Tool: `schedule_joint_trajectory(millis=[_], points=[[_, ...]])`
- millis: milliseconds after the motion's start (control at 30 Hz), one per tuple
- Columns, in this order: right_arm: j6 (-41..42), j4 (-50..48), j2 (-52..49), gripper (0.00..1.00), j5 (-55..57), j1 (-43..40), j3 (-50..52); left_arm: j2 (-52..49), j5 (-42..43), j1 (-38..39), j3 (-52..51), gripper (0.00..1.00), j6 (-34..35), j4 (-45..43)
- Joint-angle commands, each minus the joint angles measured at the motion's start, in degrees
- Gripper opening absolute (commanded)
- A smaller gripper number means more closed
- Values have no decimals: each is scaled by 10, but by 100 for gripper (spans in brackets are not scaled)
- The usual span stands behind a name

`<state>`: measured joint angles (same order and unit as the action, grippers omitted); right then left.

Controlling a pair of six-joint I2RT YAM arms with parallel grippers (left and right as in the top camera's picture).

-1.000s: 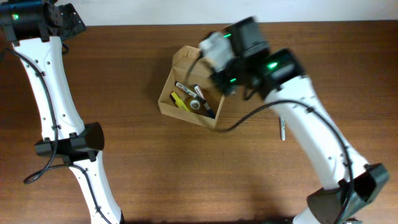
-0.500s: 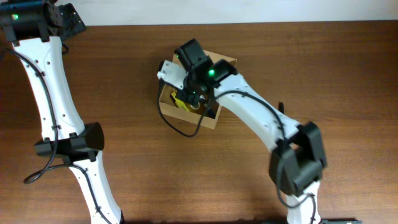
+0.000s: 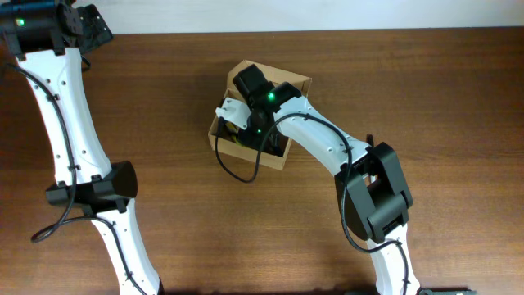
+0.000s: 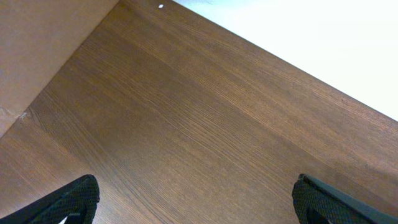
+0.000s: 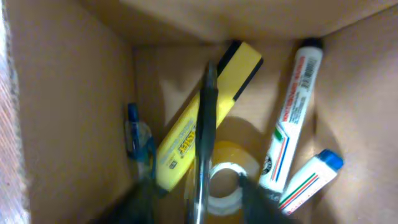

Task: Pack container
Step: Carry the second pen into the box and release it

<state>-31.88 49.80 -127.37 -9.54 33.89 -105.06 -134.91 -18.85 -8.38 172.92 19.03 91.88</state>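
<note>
The tan cardboard container (image 3: 296, 82) stands open at the table's middle back, and its inside (image 5: 68, 93) fills the right wrist view. In it lie a yellow highlighter (image 5: 205, 118), a tape roll (image 5: 227, 180), two white markers (image 5: 292, 118) and a blue pen (image 5: 138, 134). My right gripper (image 5: 198, 202) reaches down into the box (image 3: 246, 123). Its blurred fingers are apart, with a slim dark pen (image 5: 206, 124) standing between them, touching neither. My left gripper (image 4: 196, 202) is open and empty over bare wood, at the far left back (image 3: 82, 24).
The box flap (image 3: 246, 72) lies open along the back of the box. The right arm (image 3: 327, 147) stretches from the front right across to the box. The left arm (image 3: 65, 123) runs along the left side. White floor lies past the table's back edge (image 4: 311, 50).
The right arm has swung left from beside the box and dropped its gripper down into it, now covering the contents in the overhead view. The left arm has not moved.
</note>
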Motion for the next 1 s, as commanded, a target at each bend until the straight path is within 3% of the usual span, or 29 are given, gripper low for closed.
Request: schedule_joint_trajectory(millis=[0, 333, 533, 733, 833, 967], points=[[49, 25, 10, 54, 19, -2, -22, -10, 0, -2, -2, 100, -5, -1], [163, 238, 99, 48, 118, -13, -276, -10, 0, -2, -2, 100, -5, -1], [265, 307, 156, 48, 118, -101, -376, -10, 0, -2, -2, 100, -5, -1], [329, 317, 173, 47, 88, -259, -354, -10, 0, -2, -2, 100, -5, -1], [331, 299, 173, 47, 61, -341, -263, -10, 0, -2, -2, 100, -5, -1], [339, 263, 173, 46, 53, -359, -109, -10, 0, -2, -2, 100, -5, -1]])
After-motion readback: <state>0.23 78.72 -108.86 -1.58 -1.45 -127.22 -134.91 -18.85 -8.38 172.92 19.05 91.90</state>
